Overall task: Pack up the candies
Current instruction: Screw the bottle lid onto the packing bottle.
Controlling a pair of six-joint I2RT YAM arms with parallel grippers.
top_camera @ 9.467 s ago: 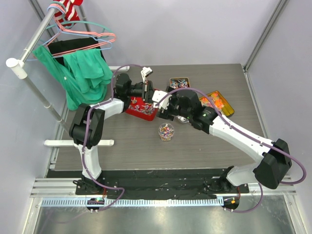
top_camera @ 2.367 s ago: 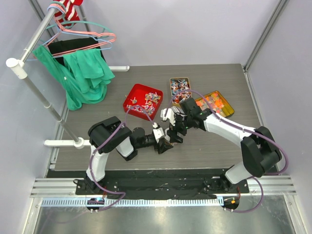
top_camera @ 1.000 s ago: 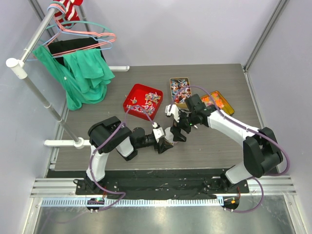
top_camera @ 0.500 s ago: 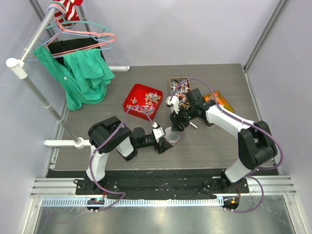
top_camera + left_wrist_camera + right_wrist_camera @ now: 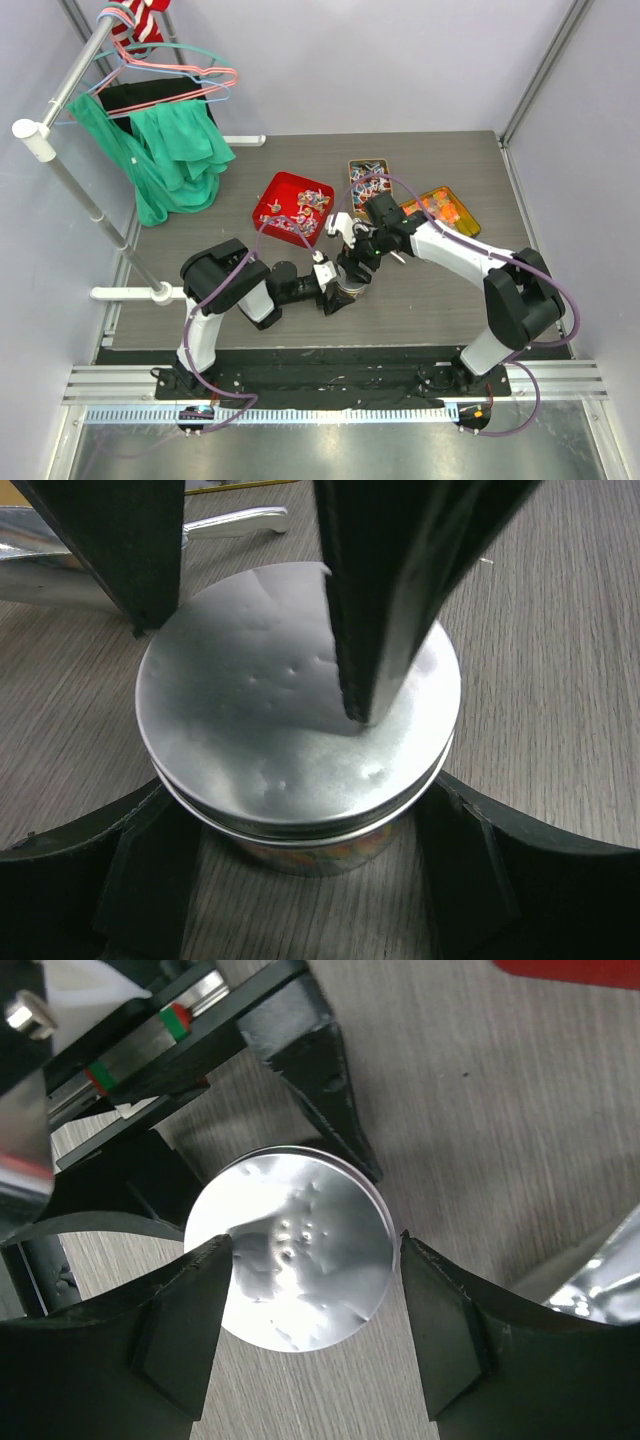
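Observation:
A small clear jar [image 5: 330,852] with coloured candies showing through its wall stands on the table under a silver lid [image 5: 260,730]. My left gripper [image 5: 305,865] is shut on the jar, one finger on each side of its base. From above, my right gripper [image 5: 315,1248] hangs over the lid [image 5: 300,1280] with its jaws apart. One of its fingertips [image 5: 352,705] seems to rest on the lid's top. In the top view the jar [image 5: 349,289] sits between both grippers. More wrapped candies [image 5: 306,208] lie in a red tray [image 5: 270,200].
A small tin [image 5: 367,178] of red and blue sweets and a yellow tin [image 5: 441,211] of orange pieces stand behind the right arm. A metal scoop lies close to the jar. A clothes rail with a green garment [image 5: 175,150] fills the far left.
My right gripper swung back from beside the trays to just over the jar, its jaws closing partly. The left gripper came down to the jar, which shifted slightly.

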